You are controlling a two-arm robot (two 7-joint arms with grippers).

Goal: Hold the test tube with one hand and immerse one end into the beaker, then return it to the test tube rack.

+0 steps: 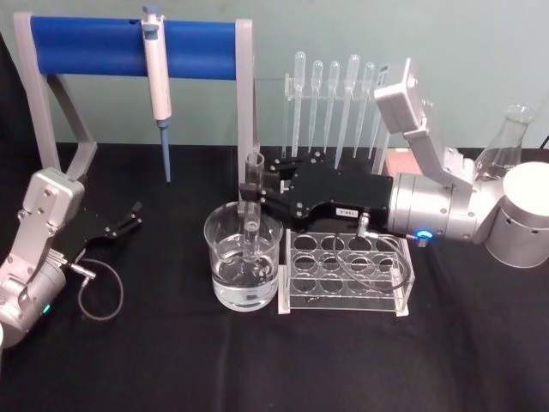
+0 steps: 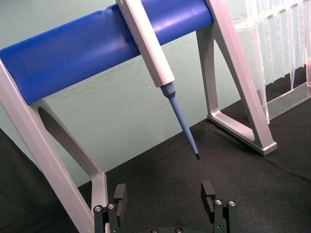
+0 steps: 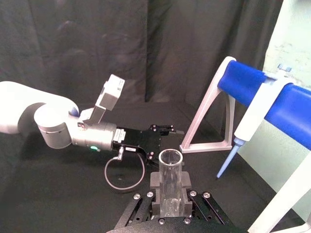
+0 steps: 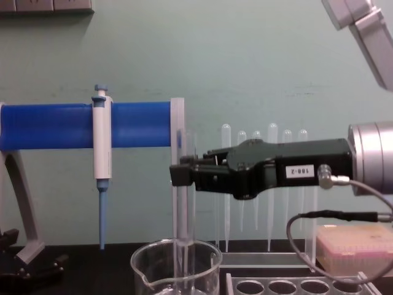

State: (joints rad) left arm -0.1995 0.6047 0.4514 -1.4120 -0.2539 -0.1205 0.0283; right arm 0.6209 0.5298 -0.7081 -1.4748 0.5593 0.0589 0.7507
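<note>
Black cloth covers the bench [image 1: 171,360] before a pale green wall, where the robot's right hand [image 1: 250,199] holds the test tube [image 1: 254,172] upright, its jaws closed on the glass a little below the open rim. The tube hangs straight down from the jaws into the beaker [image 1: 214,266], which stands directly beneath them with clear liquid in its lower part. The rounded end sits well inside the beaker walls; whether it has broken the surface cannot be told. The empty clear test tube rack [image 1: 343,299] lies just beside the beaker, below the hand's body and back from the jaws toward the wrist.

The left hand [image 1: 133,216] rests low on the bench, well apart from the work, with its jaws spread wide and holding nothing.

The tube is judged light, stiff and smooth, and thin-walled enough to crack under a hard squeeze or a knock on the beaker's rim. A firm, modest grip high on the dry upper part looks the sound choice, since the wetted end would be slippery. It should be lifted straight up before it swings toward a rack hole.
</note>
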